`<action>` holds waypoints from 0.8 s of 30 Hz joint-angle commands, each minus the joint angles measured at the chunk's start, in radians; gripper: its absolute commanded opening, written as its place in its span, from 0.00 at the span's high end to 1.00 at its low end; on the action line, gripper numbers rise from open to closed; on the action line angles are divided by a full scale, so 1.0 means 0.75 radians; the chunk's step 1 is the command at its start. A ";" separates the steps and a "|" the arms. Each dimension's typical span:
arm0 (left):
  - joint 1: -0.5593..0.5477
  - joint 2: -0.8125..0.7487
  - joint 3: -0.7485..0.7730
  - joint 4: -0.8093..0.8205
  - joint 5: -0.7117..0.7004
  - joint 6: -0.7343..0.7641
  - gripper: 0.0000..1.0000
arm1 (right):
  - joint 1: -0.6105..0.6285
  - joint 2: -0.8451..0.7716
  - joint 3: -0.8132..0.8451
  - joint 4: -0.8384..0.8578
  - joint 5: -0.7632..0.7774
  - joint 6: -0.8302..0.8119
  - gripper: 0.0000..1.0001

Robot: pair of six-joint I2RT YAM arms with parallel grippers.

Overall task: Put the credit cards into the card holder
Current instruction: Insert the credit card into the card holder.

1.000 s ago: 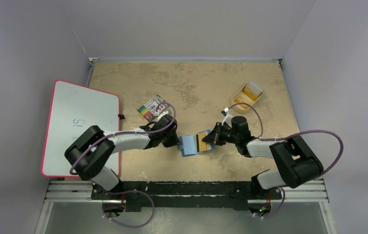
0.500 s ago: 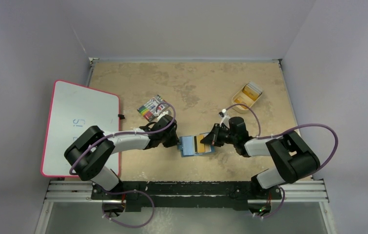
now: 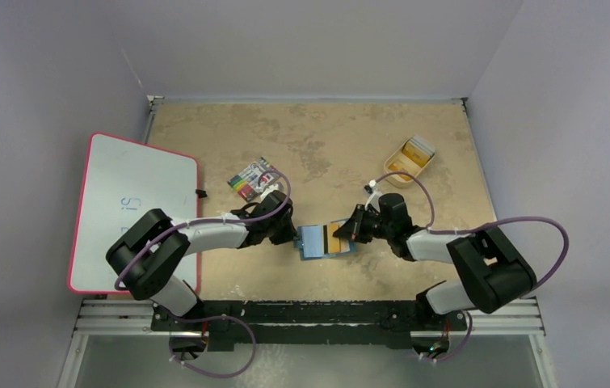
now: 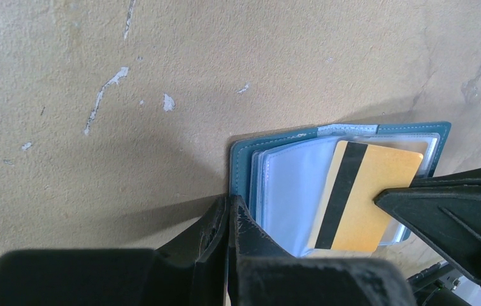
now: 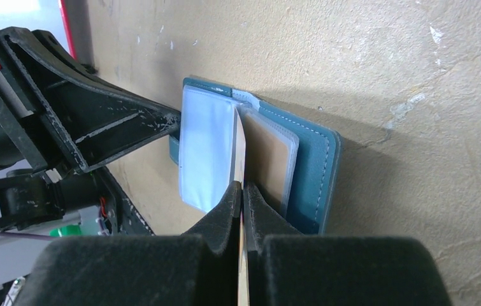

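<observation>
The teal-blue card holder [image 3: 314, 240] lies open on the table between both arms, its clear pockets showing in the left wrist view [image 4: 288, 185] and the right wrist view [image 5: 311, 159]. My left gripper [image 3: 293, 235] is shut on the holder's left edge [image 4: 237, 191]. My right gripper [image 3: 348, 229] is shut on an orange-yellow credit card [image 4: 362, 197] with a black stripe, its far end lying over the holder's pockets; it shows edge-on in the right wrist view [image 5: 240, 162]. More cards [image 3: 415, 150] lie in the tan tray.
A shallow tan tray [image 3: 400, 173] stands at the back right. A flat pack with multicoloured stripes [image 3: 251, 178] lies behind the left arm. A whiteboard with a pink rim [image 3: 128, 208] lies at the left edge.
My right gripper has shifted slightly left with the card, toward the holder. The left gripper and the holder have stayed in place.
</observation>
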 commanded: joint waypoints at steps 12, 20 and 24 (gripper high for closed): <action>-0.005 -0.015 -0.041 -0.071 -0.063 0.000 1.00 | 0.008 0.018 -0.013 -0.037 0.072 0.015 1.00; -0.006 -0.010 -0.037 -0.072 -0.065 0.002 1.00 | 0.018 0.080 0.020 -0.078 0.003 -0.019 1.00; -0.005 -0.006 -0.036 -0.071 -0.066 0.001 1.00 | 0.020 0.072 0.009 -0.083 0.004 -0.018 1.00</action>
